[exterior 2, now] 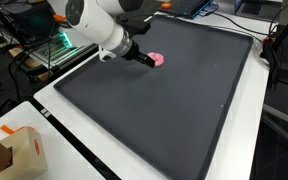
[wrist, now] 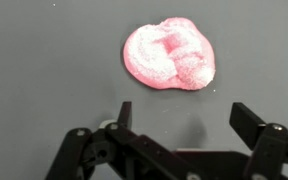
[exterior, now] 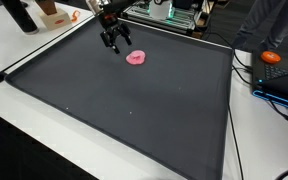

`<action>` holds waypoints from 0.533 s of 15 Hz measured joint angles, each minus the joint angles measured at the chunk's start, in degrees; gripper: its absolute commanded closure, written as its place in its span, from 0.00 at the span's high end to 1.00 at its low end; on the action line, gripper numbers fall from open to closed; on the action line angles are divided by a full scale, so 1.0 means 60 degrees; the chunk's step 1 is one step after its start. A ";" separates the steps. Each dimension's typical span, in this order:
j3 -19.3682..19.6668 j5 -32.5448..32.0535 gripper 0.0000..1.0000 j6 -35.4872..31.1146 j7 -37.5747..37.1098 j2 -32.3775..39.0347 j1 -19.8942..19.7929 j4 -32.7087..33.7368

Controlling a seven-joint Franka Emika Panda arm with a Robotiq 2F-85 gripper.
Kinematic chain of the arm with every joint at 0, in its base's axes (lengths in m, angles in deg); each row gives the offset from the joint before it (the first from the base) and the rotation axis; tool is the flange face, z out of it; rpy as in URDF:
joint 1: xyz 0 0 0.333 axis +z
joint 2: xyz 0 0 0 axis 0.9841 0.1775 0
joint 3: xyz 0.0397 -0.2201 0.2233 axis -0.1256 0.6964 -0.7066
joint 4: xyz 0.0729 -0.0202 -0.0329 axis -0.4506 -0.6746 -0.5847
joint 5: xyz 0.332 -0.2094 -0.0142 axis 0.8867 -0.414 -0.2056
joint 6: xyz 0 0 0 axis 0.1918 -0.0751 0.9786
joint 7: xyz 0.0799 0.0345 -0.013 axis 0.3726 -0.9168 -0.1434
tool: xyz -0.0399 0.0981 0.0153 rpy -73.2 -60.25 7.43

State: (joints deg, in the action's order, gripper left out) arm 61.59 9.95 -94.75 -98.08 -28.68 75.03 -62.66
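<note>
A small pink lumpy object [wrist: 171, 57] lies on a dark mat [exterior: 134, 110]. It shows in both exterior views [exterior: 136, 58] [exterior 2: 157, 59]. My gripper [wrist: 182, 115] is open and empty, its two black fingers spread wide, hovering just short of the pink object. In an exterior view the gripper [exterior: 112, 40] hangs just beside the pink object, a little above the mat. In an exterior view the white arm hides most of the gripper [exterior 2: 141, 58].
White table edges surround the mat. A cardboard box [exterior 2: 19, 155] stands at a table corner. An orange object [exterior: 272, 58] lies off the mat by cables. Equipment with green lights [exterior: 169, 12] stands behind the mat.
</note>
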 measured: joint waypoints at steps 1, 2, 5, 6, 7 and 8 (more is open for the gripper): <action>-0.0003 0.0000 1.00 0.0000 0.0079 -0.0028 0.0025 0.0000; -0.0008 -0.0003 1.00 0.0000 0.0175 -0.0061 0.0056 0.0000; -0.0038 -0.0082 1.00 0.0000 0.0526 -0.0183 0.0172 0.0006; -0.0059 -0.0170 1.00 0.0000 0.0645 -0.0240 0.0222 0.0011; -0.0084 -0.0313 1.00 0.0000 0.0766 -0.0304 0.0280 0.0018; -0.0111 -0.0515 1.00 0.0000 0.0853 -0.0367 0.0350 0.0033</action>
State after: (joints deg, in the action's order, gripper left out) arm 60.92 6.86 -94.75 -92.97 -30.89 77.13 -62.46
